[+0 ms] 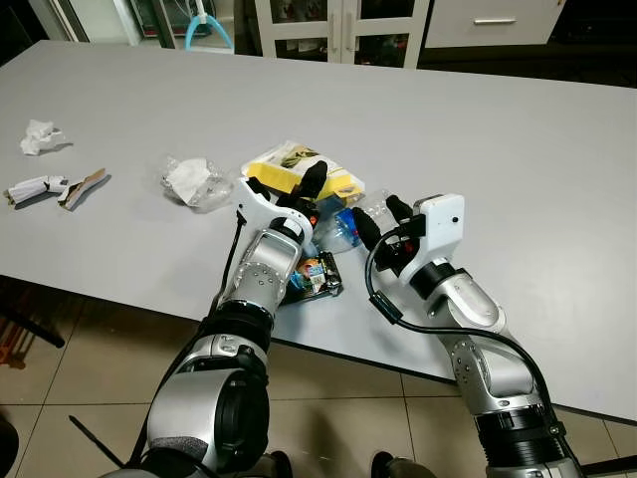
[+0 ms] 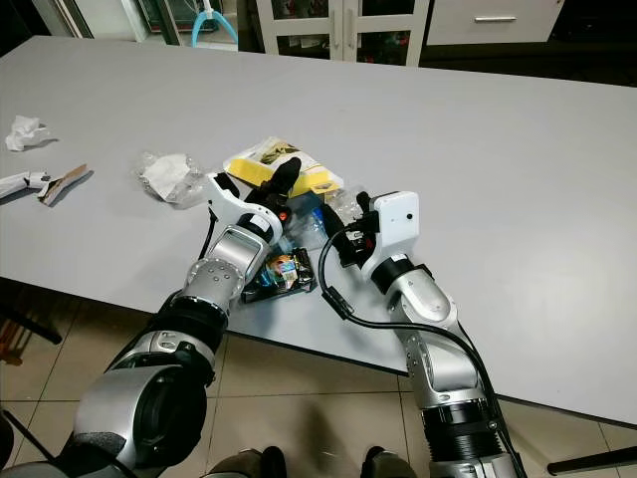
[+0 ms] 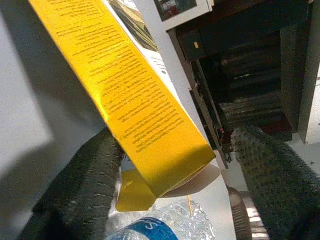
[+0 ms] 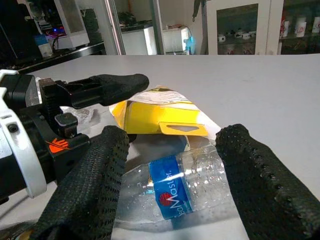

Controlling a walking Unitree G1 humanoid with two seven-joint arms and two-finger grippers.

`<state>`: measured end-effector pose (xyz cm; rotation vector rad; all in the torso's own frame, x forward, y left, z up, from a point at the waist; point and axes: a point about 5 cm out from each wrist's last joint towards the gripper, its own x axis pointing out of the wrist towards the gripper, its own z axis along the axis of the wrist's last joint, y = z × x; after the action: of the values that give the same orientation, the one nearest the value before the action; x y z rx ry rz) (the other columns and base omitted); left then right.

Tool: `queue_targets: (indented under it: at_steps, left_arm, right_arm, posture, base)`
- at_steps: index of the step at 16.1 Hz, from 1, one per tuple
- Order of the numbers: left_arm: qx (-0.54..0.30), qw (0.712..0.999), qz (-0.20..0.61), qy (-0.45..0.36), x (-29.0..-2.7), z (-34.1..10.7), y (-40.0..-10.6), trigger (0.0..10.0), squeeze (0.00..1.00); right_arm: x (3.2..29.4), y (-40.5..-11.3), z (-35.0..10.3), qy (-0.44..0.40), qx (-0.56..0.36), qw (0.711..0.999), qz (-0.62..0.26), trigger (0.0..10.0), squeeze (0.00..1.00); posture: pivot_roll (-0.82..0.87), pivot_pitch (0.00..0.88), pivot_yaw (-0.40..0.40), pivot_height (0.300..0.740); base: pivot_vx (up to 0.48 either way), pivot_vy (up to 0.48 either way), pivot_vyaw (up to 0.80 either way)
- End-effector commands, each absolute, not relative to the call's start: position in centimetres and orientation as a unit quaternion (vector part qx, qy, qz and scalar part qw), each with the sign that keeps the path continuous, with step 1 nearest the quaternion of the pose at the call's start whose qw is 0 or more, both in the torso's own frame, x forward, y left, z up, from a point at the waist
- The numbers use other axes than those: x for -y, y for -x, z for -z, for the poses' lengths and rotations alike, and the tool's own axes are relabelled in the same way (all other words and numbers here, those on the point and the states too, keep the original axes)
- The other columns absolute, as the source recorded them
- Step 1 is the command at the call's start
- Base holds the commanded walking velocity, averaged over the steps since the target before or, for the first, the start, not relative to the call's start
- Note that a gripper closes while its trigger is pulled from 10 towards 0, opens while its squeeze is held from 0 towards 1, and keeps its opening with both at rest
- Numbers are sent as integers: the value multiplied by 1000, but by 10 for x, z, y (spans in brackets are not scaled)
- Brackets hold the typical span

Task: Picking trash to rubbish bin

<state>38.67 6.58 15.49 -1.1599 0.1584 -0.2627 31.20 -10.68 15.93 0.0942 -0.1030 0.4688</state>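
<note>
A yellow snack package lies on the grey table well back from its front edge. My left gripper stands open over the package, one finger on each side; in the left wrist view the package rests against one finger and the other stays apart. Just right of it lies a crushed clear bottle with a blue label. My right gripper is open, straddling the bottle without squeezing it.
A dark snack wrapper lies at the table edge under my left forearm. A clear bag with white tissue sits to the left, with a crumpled tissue and paper scraps farther left. Cabinets stand behind the table.
</note>
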Motion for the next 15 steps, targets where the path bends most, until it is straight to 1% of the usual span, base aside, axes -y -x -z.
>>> queue_targets:
  at_steps: [1, 14, 15]
  left_arm:
    - [-98, 801, 171, 565, -15, -166, -378, 2157, 0]
    - [-98, 801, 171, 565, -15, -166, -378, 2157, 0]
    - [-98, 801, 171, 565, -15, -165, -378, 1333, 0]
  right_arm:
    - [107, -309, -160, -44, 53, 971, -230, 10000, 0]
    - [107, -309, -160, -44, 53, 971, -230, 10000, 0]
    - [107, -309, -160, -44, 53, 971, -230, 10000, 0]
  posture:
    - [-171, 141, 95, 740]
    - [-171, 141, 95, 740]
    - [-171, 141, 95, 740]
  base:
    - [0, 0, 0]
    - [0, 0, 0]
    - [0, 0, 0]
